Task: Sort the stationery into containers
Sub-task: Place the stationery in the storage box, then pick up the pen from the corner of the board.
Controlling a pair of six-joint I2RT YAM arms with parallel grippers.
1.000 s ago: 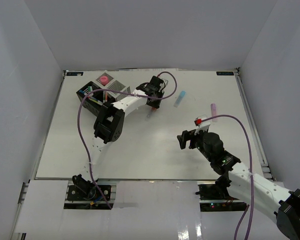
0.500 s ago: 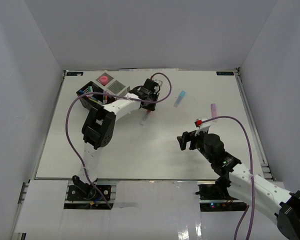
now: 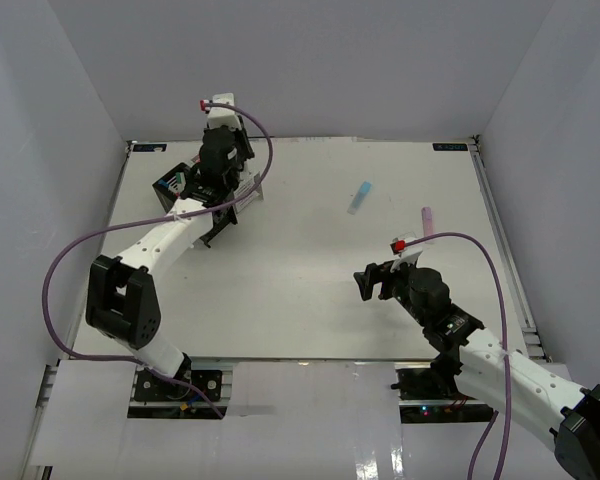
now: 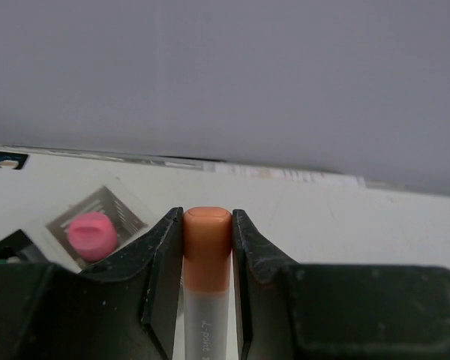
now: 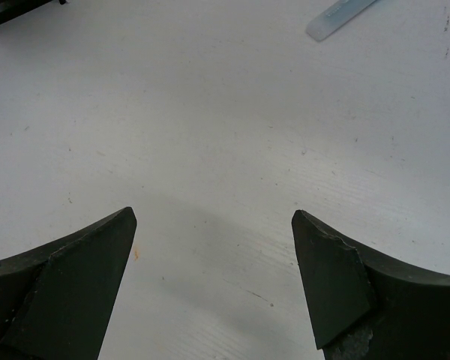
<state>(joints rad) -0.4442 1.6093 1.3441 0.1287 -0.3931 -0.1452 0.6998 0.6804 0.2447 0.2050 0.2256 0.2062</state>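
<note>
My left gripper (image 4: 208, 225) is shut on an orange-capped pen (image 4: 207, 251), gripped at the cap, with its clear barrel running back toward the camera. In the top view the left gripper (image 3: 221, 165) is raised over the containers at the back left. A pink-capped cylinder (image 4: 92, 235) stands in a white mesh container (image 4: 127, 217). The black container (image 3: 172, 185) holds several pens. My right gripper (image 3: 372, 281) is open and empty above bare table (image 5: 214, 216). A light-blue block (image 3: 359, 197) and a lilac block (image 3: 427, 218) lie on the table, right of centre.
The light-blue block also shows at the top of the right wrist view (image 5: 341, 19). White walls enclose the table on the left, back and right. A purple cable (image 3: 80, 250) loops out from the left arm.
My left arm has swung left from the middle back of the table to above the containers, carrying the orange-capped pen. The right arm has not moved.
</note>
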